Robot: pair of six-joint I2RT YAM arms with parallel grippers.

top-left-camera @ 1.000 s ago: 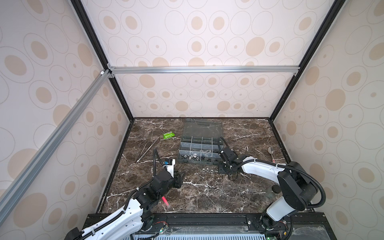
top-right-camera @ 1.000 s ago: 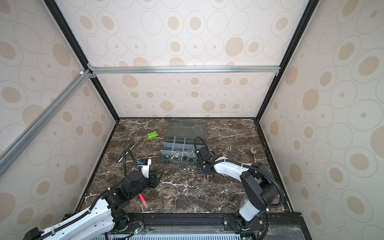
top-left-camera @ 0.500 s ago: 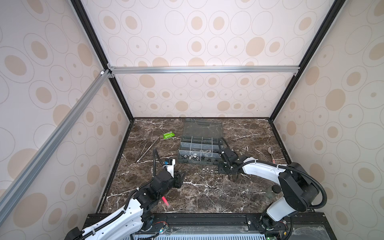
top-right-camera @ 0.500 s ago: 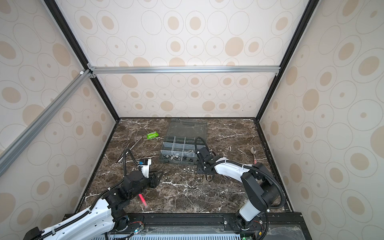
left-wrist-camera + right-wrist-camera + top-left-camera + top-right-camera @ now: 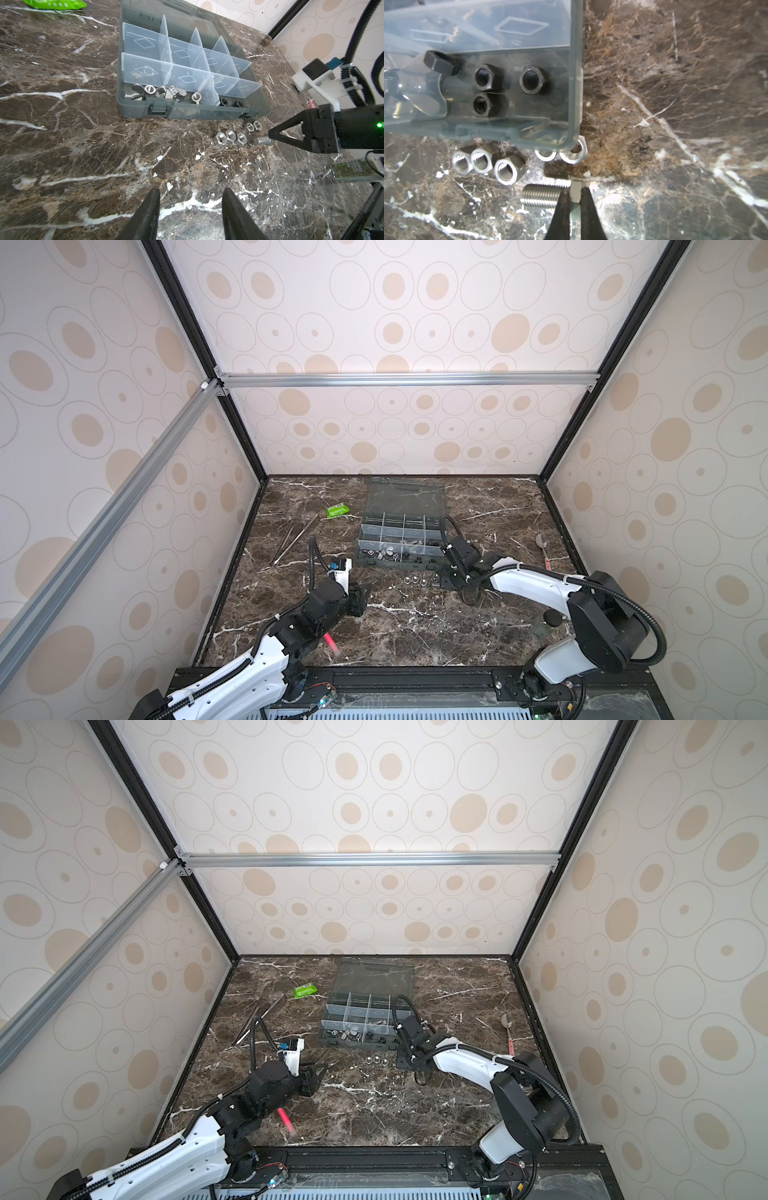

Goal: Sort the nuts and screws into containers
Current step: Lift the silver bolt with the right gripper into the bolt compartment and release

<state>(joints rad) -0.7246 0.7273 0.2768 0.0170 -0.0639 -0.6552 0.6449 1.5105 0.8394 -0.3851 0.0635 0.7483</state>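
My right gripper (image 5: 575, 194) is shut on the head of a silver screw (image 5: 539, 196), whose threaded shaft is held just above the marble in front of the organiser box (image 5: 574, 83). In the left wrist view the same screw (image 5: 262, 142) sticks out of the right gripper's tip. Several loose silver nuts (image 5: 481, 161) lie beside it, two more at the box corner. The containers in the box (image 5: 399, 566) hold black nuts (image 5: 488, 79) and winged nuts (image 5: 153, 91). My left gripper (image 5: 191, 197) hangs open over bare marble, left of the loose nuts.
A green packet (image 5: 337, 511) and long tweezers (image 5: 293, 541) lie at the back left. A pink pen (image 5: 331, 643) lies under the left arm. A spoon with a pink handle (image 5: 540, 543) lies at the right. The box's clear lid (image 5: 405, 493) lies open behind it.
The right gripper's fingers have closed the last bit onto the screw's head. The left arm stays where it was, while the right arm has shifted a little to the right.
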